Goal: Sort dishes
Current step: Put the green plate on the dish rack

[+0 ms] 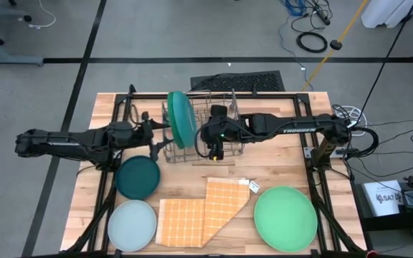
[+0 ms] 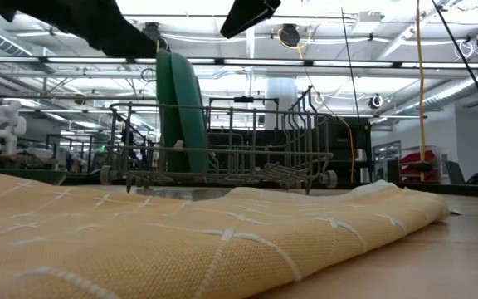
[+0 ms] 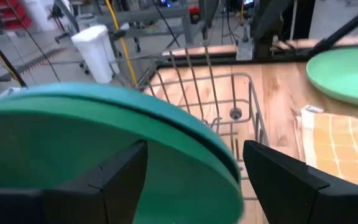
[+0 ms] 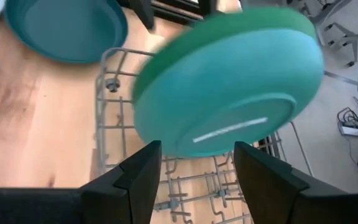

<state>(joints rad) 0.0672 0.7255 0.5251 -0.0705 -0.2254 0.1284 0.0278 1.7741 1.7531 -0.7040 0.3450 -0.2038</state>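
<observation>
Two plates are seen standing on edge, face to face, at the left end of the grey wire rack (image 1: pixel 203 132) — a deep green plate (image 1: pixel 176 118) on the outer side and a teal-blue plate (image 1: pixel 187 120) against it on the inner side; in the low view both rise well above the rack's rim. The left hand (image 1: pixel 156 129) is held just beside the rack's left end, its fingers (image 3: pixel 120 177) spread apart with the green plate's face close before them; no grip on the plate is observed. The right hand (image 1: pixel 219 149) is positioned over the middle of the rack, fingers (image 4: pixel 138 171) likewise parted and holding nothing, the teal-blue plate's underside facing it. The rest of the rack, to the right of the plates, is unoccupied. On the desk (image 1: pixel 285 161) a dark teal plate (image 1: pixel 138 177) lies flat near the rack's front-left corner, with a pale blue plate (image 1: pixel 132 225) just in front of it near the desk's front edge. A light green plate (image 1: pixel 285 218) lies flat at the front right — well apart from the others. Between them the folded orange checked cloth (image 1: pixel 205 211) is spread, one corner reaching toward the rack.
</observation>
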